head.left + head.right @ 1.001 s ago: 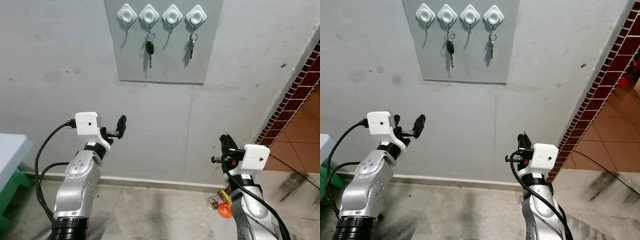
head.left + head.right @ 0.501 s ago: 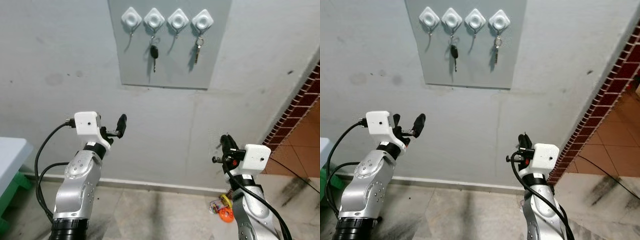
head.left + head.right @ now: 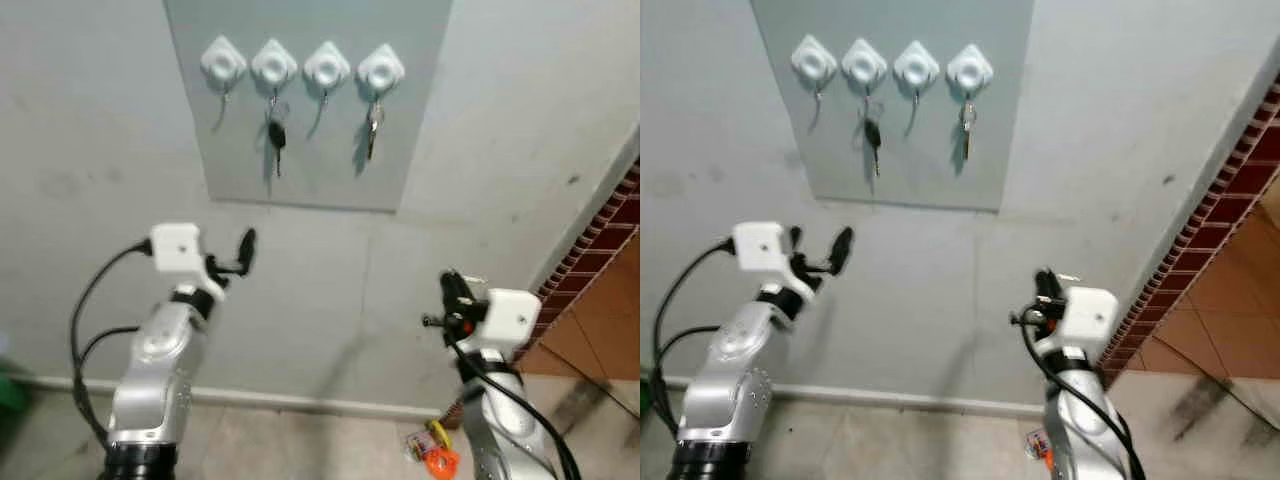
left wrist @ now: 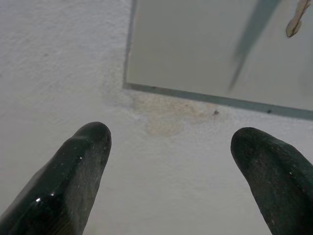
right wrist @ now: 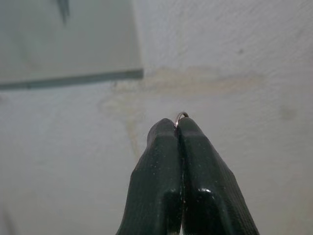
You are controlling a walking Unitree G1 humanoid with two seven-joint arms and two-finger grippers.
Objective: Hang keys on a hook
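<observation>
Landmark: a flat grey rectangular panel [image 3: 305, 100] was seen fixed to the pale plastered wall [image 3: 100, 120].
Hooks: four white diamond-shaped hooks [image 3: 302, 64] were set in a row along the upper part of the grey panel.
Hung keys: a black-headed key [image 3: 277, 140] was hung from the second hook from the left, and a silver metal key [image 3: 371, 128] from the fourth; the first and third hooks were seen bare.
Right claw: the right claw [image 5: 177, 128] was held below the grey panel and to its right, short of the wall; its two black fingers [image 5: 161, 171] were pressed together, and a thin silver key ring [image 5: 181, 115] was pinched at their tips.
Task's keys: only the ring's small arc was shown above the fingertips in the right wrist view; the rest of the keys could not be made out.
Left claw: the left claw [image 4: 171, 147] was raised below the grey panel's lower left corner, its fingers [image 4: 78, 171] spread wide apart with nothing between them.
Floor: a small orange and yellow object [image 3: 434, 455] was seen lying on the grey floor [image 3: 300, 445] below the panel, near the right arm's base.
Side wall: a dark red brick edge [image 3: 590, 250] was seen to the panel's right.
</observation>
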